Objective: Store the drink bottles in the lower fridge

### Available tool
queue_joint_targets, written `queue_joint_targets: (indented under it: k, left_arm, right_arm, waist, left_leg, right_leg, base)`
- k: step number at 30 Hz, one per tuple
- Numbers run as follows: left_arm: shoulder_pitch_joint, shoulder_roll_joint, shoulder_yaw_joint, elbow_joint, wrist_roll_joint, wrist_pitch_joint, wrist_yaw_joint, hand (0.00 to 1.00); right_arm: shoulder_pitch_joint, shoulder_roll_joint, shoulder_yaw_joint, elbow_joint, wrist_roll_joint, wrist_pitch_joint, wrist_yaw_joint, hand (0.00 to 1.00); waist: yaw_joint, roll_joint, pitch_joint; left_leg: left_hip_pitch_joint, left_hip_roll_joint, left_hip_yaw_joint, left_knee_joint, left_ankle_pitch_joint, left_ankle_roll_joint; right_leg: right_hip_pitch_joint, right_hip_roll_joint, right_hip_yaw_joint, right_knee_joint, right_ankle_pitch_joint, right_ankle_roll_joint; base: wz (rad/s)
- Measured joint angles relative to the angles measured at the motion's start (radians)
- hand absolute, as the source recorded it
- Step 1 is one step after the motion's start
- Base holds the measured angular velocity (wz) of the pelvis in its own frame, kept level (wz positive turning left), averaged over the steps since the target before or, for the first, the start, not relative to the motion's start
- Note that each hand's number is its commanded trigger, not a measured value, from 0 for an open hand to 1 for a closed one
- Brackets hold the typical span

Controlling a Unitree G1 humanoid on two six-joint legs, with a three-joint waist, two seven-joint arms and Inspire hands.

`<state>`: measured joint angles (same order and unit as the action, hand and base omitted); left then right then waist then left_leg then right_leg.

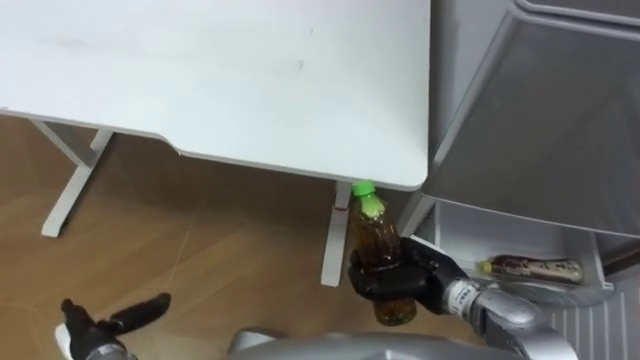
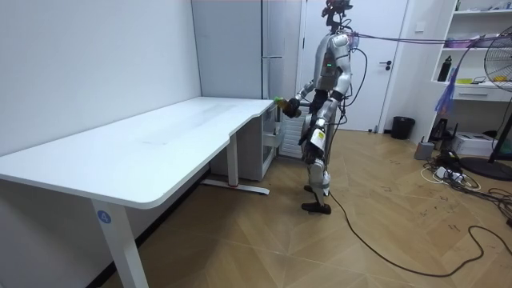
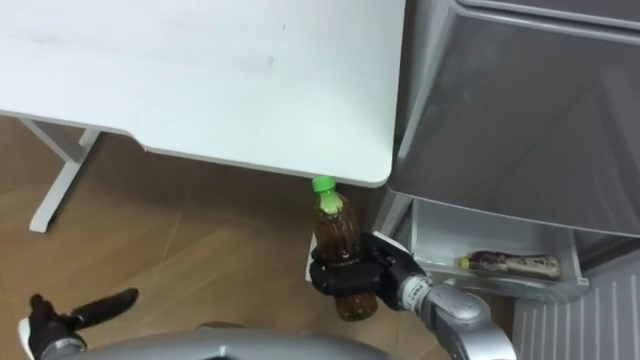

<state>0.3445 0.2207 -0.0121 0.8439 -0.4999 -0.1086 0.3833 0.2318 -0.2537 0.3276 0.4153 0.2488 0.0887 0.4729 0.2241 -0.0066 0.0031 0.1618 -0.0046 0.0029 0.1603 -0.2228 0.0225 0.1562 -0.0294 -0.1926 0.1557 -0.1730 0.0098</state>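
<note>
A brown drink bottle (image 1: 377, 235) with a green cap stands upright in my right hand (image 1: 405, 285), whose fingers are curled round its lower half. It hangs just off the table's near corner, left of the fridge's open lower drawer (image 1: 520, 232). A second drink bottle (image 1: 530, 267) lies on its side in that drawer. My left hand (image 1: 105, 322) hangs low at the lower left over the floor, fingers straight and holding nothing. In the room view I stand at the table's far end by the grey fridge (image 2: 276, 56), holding the bottle (image 2: 279, 102) out in front.
The white table (image 1: 220, 70) fills the upper left, its legs (image 1: 68, 185) on the wood floor below. The grey fridge body (image 1: 540, 110) rises at the right, above the drawer. In the room view a fan and shelves stand at the right.
</note>
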Motion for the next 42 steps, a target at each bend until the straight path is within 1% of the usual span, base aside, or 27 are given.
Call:
queue_joint_targets:
  k: [1,4,5,6,7,8,10,11,12,14,15,16,17,19,21,22,26,29,30,32,36,39,42]
  left_arm:
    - [-0.004,0.0,-0.013,0.043,0.001,0.013,-0.034,0.0]
    - [-0.017,-0.001,-0.036,0.14,0.001,0.047,-0.094,0.0]
    - [-0.017,-0.002,-0.041,0.152,0.002,0.054,-0.103,0.0]
    - [-0.013,-0.003,-0.049,0.171,0.002,0.072,-0.12,0.0]
    - [-0.006,-0.006,-0.05,0.18,0.003,0.09,-0.138,0.0]
    - [-0.002,-0.008,-0.05,0.181,0.005,0.1,-0.146,0.0]
    - [-0.008,-0.009,-0.062,0.2,0.024,0.139,-0.189,0.0]
    - [-0.009,-0.009,-0.065,0.2,0.024,0.146,-0.2,0.0]
    - [-0.013,-0.01,-0.073,0.2,0.025,0.156,-0.214,0.0]
    - [-0.025,-0.011,-0.084,0.2,0.024,0.164,-0.23,0.0]
    - [-0.034,-0.011,-0.088,0.198,0.024,0.171,-0.241,0.0]
    - [-0.048,-0.012,-0.088,0.198,0.024,0.173,-0.247,0.0]
    - [-0.054,-0.012,-0.088,0.198,0.026,0.173,-0.249,0.0]
    - [-0.07,-0.012,-0.089,0.196,0.086,0.173,-0.266,0.0]
    - [-0.084,-0.013,-0.091,0.194,0.137,0.173,-0.284,0.0]
    - [-0.091,-0.015,-0.092,0.186,0.174,0.173,-0.291,0.0]
    - [-0.11,-0.019,-0.112,0.164,0.233,0.171,-0.313,0.0]
    - [-0.123,-0.019,-0.114,0.164,0.256,0.165,-0.328,0.0]
    - [-0.129,-0.017,-0.125,0.164,0.256,0.163,-0.329,0.0]
    - [-0.129,-0.015,-0.131,0.165,0.256,0.153,-0.33,0.0]
    - [-0.129,-0.016,-0.14,0.167,0.264,0.145,-0.336,0.0]
    - [-0.128,-0.021,-0.134,0.167,0.278,0.144,-0.34,0.0]
    - [-0.115,-0.023,-0.128,0.171,0.277,0.144,-0.345,0.0]
  right_arm:
    - [-0.009,0.001,0.011,0.0,0.0,0.011,0.0,1.0]
    - [-0.033,0.01,0.014,0.0,0.0,0.021,0.0,1.0]
    - [-0.036,0.011,0.013,0.0,0.0,0.021,0.0,1.0]
    - [-0.041,0.013,0.013,0.0,0.0,0.021,0.0,1.0]
    - [-0.047,0.015,0.013,0.0,0.0,0.022,0.0,1.0]
    - [-0.049,0.016,0.012,0.0,0.0,0.023,0.0,1.0]
    - [-0.059,0.017,0.011,0.002,0.009,0.024,-0.002,1.0]
    - [-0.059,0.017,0.011,0.002,0.021,0.025,-0.003,1.0]
    - [-0.059,0.018,0.011,0.005,0.043,0.026,-0.004,1.0]
    - [-0.059,0.018,0.009,0.013,0.072,0.026,-0.008,1.0]
    - [-0.059,0.018,0.005,0.013,0.073,0.026,-0.014,1.0]
    - [-0.06,0.017,-0.002,0.016,0.073,0.026,-0.019,1.0]
    - [-0.06,0.016,-0.004,0.018,0.072,0.026,-0.024,1.0]
    - [-0.06,0.016,-0.008,0.038,0.072,0.026,-0.045,1.0]
    - [-0.056,0.014,-0.006,0.045,0.068,0.026,-0.052,1.0]
    - [-0.055,0.015,-0.006,0.045,0.068,0.026,-0.052,1.0]
    - [-0.055,0.018,-0.006,0.045,0.065,0.026,-0.056,1.0]
    - [-0.055,0.018,-0.007,0.044,0.069,0.026,-0.06,1.0]
    - [-0.055,0.019,-0.006,0.047,0.073,0.026,-0.068,1.0]
    - [-0.055,0.023,-0.006,0.056,0.074,0.026,-0.083,1.0]
    - [-0.055,0.026,-0.009,0.088,0.086,0.025,-0.129,1.0]
    - [-0.055,0.031,-0.045,0.106,0.089,0.025,-0.171,1.0]
    - [-0.053,0.036,-0.086,0.11,0.153,0.023,-0.223,1.0]
  waist:
    - [-0.002,0.0,0.0002]
    - [-0.005,0.0,0.0014]
    - [-0.007,-0.001,0.0018]
    - [-0.013,-0.002,0.0023]
    - [-0.021,-0.003,0.0031]
    - [-0.026,-0.004,0.0034]
    - [-0.043,-0.004,0.0046]
    - [-0.048,-0.004,0.005]
    - [-0.06,-0.001,0.007]
    - [-0.075,0.005,0.0093]
    - [-0.086,0.011,0.0128]
    - [-0.094,0.016,0.016]
    - [-0.097,0.019,0.0175]
    - [-0.106,0.024,0.0164]
    - [-0.114,0.024,0.0157]
    - [-0.131,0.019,0.0128]
    - [-0.161,0.016,0.011]
    - [-0.166,0.016,0.0096]
    - [-0.168,0.016,0.0094]
    - [-0.168,0.016,0.0094]
    - [-0.168,0.02,0.009]
    - [-0.168,0.025,0.0086]
    - [-0.176,0.029,0.0065]
  left_leg:
    - [-0.004,0.001,0.0,0.0,0.0,0.0]
    - [-0.021,0.003,0.001,0.003,-0.001,-0.001]
    - [-0.022,0.003,0.001,0.004,-0.001,-0.001]
    - [-0.022,0.003,0.001,0.006,-0.001,-0.001]
    - [-0.023,0.003,0.001,0.006,-0.001,-0.001]
    - [-0.025,0.004,0.001,0.007,-0.001,-0.001]
    - [-0.033,0.003,0.0,0.01,-0.002,-0.001]
    - [-0.034,0.003,-0.002,0.01,-0.002,-0.001]
    - [-0.034,0.003,-0.007,0.008,-0.002,-0.001]
    - [-0.032,0.004,-0.006,0.008,-0.004,-0.002]
    - [-0.032,0.004,-0.006,0.008,-0.004,-0.002]
    - [-0.032,0.004,-0.003,0.008,-0.004,-0.002]
    - [-0.032,0.004,-0.003,0.008,-0.004,-0.002]
    - [-0.032,0.007,0.012,0.006,-0.004,-0.002]
    - [-0.034,0.008,0.018,0.006,-0.004,-0.002]
    - [-0.037,0.008,0.019,0.007,-0.004,-0.002]
    - [-0.045,0.007,0.021,0.008,-0.004,-0.002]
    - [-0.043,0.007,0.027,0.012,-0.003,-0.002]
    - [-0.042,0.007,0.028,0.012,-0.003,-0.002]
    - [-0.04,0.007,0.028,0.012,-0.003,-0.002]
    - [-0.035,0.007,0.027,0.01,-0.004,-0.002]
    - [-0.031,0.008,0.027,0.007,-0.004,-0.002]
    - [-0.027,0.009,0.03,0.008,-0.004,-0.002]
  right_leg:
    - [-0.004,0.001,-0.001,0.0,0.0,0.0]
    - [-0.019,0.003,0.0,-0.001,0.005,-0.003]
    - [-0.019,0.003,0.0,-0.002,0.006,-0.003]
    - [-0.019,0.003,-0.001,-0.002,0.006,-0.003]
    - [-0.019,0.003,-0.002,-0.002,0.006,-0.003]
    - [-0.019,0.003,-0.003,-0.002,0.006,-0.003]
    - [-0.024,0.003,-0.004,-0.002,0.006,-0.003]
    - [-0.024,0.003,-0.006,-0.002,0.006,-0.003]
    - [-0.02,0.003,-0.009,-0.003,0.006,-0.003]
    - [-0.018,0.003,-0.003,-0.003,0.006,-0.003]
    - [-0.018,0.004,0.0,-0.003,0.006,-0.003]
    - [-0.019,0.004,0.003,-0.002,0.006,-0.003]
    - [-0.02,0.004,0.004,-0.001,0.006,-0.003]
    - [-0.028,0.007,0.012,0.002,0.006,-0.003]
    - [-0.033,0.008,0.016,0.002,0.007,-0.004]
    - [-0.036,0.008,0.016,0.002,0.007,-0.004]
    - [-0.047,0.007,0.022,0.007,0.007,-0.004]
    - [-0.053,0.008,0.029,0.014,0.007,-0.004]
    - [-0.053,0.007,0.029,0.014,0.007,-0.004]
    - [-0.052,0.007,0.029,0.014,0.007,-0.004]
    - [-0.045,0.007,0.028,0.016,0.007,-0.004]
    - [-0.042,0.007,0.029,0.016,0.007,-0.004]
    - [-0.039,0.009,0.03,0.015,0.008,-0.005]
  base:
    - [0.0]
    - [0.0]
    - [0.0]
    - [0.0]
    - [0.03]
    - [0.0]
    - [0.02]
    - [0.09]
    - [0.07]
    - [0.03]
    - [0.0]
    - [-0.04]
    - [-0.08]
    - [-0.15]
    - [-0.11]
    - [0.0]
    - [-0.03]
    - [-0.08]
    - [-0.04]
    - [0.0]
    - [0.0]
    - [0.0]
    - [-0.01]
